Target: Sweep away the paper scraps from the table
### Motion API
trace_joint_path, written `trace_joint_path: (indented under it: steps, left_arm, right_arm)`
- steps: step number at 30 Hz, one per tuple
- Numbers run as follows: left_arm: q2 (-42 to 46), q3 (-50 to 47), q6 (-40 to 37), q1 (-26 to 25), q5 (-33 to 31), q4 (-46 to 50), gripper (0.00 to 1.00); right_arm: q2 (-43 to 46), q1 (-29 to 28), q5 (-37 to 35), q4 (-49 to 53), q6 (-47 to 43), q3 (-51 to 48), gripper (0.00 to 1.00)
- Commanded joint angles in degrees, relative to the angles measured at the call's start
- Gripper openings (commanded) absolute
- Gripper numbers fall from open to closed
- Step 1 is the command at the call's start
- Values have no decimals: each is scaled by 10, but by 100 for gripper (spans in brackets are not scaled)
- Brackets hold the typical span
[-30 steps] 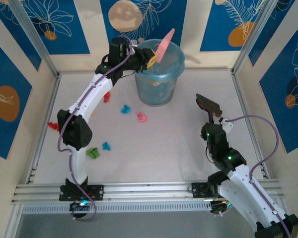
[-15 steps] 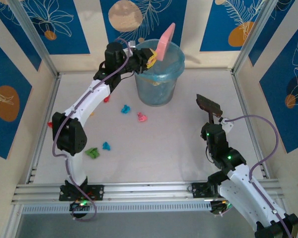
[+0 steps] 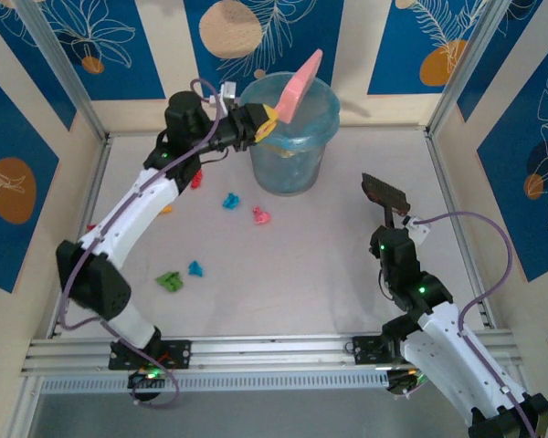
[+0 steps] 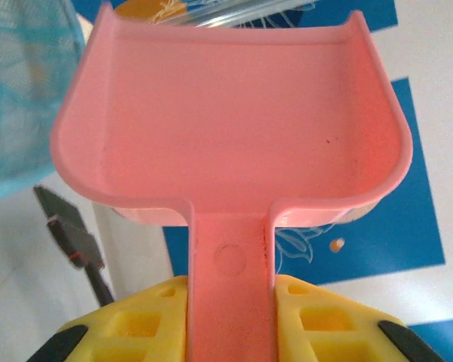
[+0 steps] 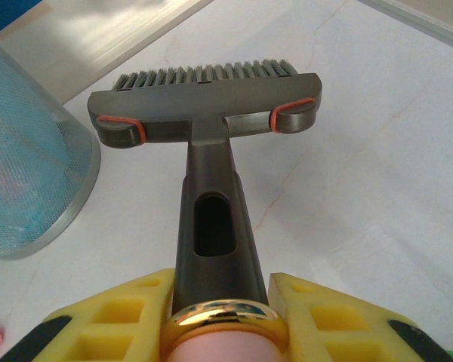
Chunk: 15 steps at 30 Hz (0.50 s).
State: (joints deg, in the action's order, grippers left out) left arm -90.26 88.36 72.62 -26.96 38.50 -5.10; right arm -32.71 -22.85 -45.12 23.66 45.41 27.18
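- The bin [image 3: 292, 151] stands on the table [image 3: 329, 274] at the far middle, close before the back wall.
- The dustpan [image 3: 299, 82] hangs tilted above the bin's mouth. Its handle is clamped in the left gripper [image 3: 258, 121], just left of the bin.
- The brush [image 3: 384, 192] is right of the bin and well apart from it, head toward the far side. Its handle is clamped in the right gripper [image 3: 397, 228] on its near side.
- The scraps [image 3: 230, 201] lie scattered on the table left of and before the bin. Two more lie side by side nearer the front left.
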Motion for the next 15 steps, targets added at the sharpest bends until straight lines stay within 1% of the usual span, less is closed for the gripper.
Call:
trace_joint_path:
  steps: [1, 3, 4, 9, 11, 15]
  left_arm:
    - [69, -83, -91, -38, -14, -5, 0]
    - [103, -132, -127, -61, -36, 10, 0]
    - [124, -155, -151, -74, -57, 28, 0]
    - [233, -256, -271, -151, -189, 110, 0]
    - [268, -294, -305, -180, -214, 128, 0]
    - [320, -380, -351, -215, -257, 156, 0]
  right_arm:
    - [17, 1, -39, -7, -2, -8, 0]
    - [24, 2, -42, -1, 0, -9, 0]
    - [29, 2, -44, 1, -1, -10, 0]
    - [46, 4, -52, 2, 1, -18, 0]
    - [49, 4, -56, 6, 3, -17, 0]
    - [55, 5, -53, 10, 5, -17, 0]
